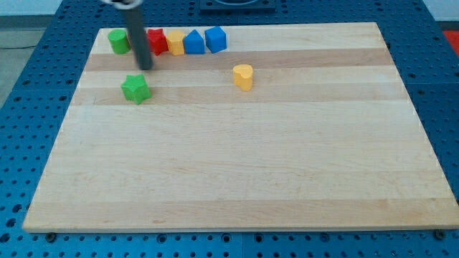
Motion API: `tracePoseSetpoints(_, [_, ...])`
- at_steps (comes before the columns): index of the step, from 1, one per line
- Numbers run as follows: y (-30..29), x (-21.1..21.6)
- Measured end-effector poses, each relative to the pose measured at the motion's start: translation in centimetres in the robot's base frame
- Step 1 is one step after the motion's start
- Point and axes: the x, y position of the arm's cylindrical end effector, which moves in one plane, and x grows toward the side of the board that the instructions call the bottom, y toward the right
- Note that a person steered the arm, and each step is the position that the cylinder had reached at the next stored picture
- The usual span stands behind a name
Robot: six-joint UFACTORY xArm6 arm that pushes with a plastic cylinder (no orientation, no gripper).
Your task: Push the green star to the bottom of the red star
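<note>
The green star (135,89) lies on the wooden board (237,165) near the view's upper left. The red star (157,41) sits in a row of blocks along the view's top edge, partly hidden behind my rod. My tip (145,67) is just above and slightly right of the green star, between it and the red star, a small gap from the green star.
In the top row stand a green round block (118,41), a yellow block (176,43), a blue triangular block (193,43) and a blue block (215,39). A yellow heart-like block (243,76) stands alone to the right.
</note>
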Motion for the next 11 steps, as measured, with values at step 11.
tracePoseSetpoints(11, [5.6,6.5])
